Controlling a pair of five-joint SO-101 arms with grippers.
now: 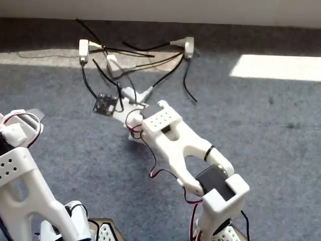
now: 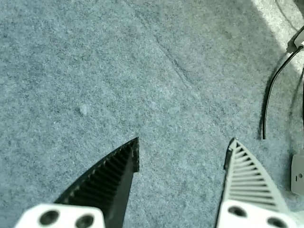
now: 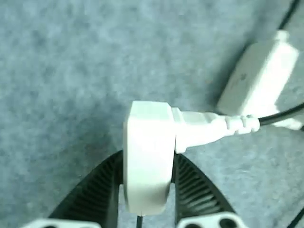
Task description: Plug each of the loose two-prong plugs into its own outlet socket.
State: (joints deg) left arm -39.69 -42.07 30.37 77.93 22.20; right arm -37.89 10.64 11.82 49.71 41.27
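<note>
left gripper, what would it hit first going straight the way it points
Most likely bare grey carpet: the open left gripper points down at it with nothing between the fingertips. The black cable and a white block lie off to one side, out of that line, though depth is hard to judge.

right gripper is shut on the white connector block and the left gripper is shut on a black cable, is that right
Not quite. The right gripper is shut on the white connector block, but the left gripper holds nothing. The left wrist view shows its jaws open over bare grey carpet, with the black cable lying off to one side.
</note>
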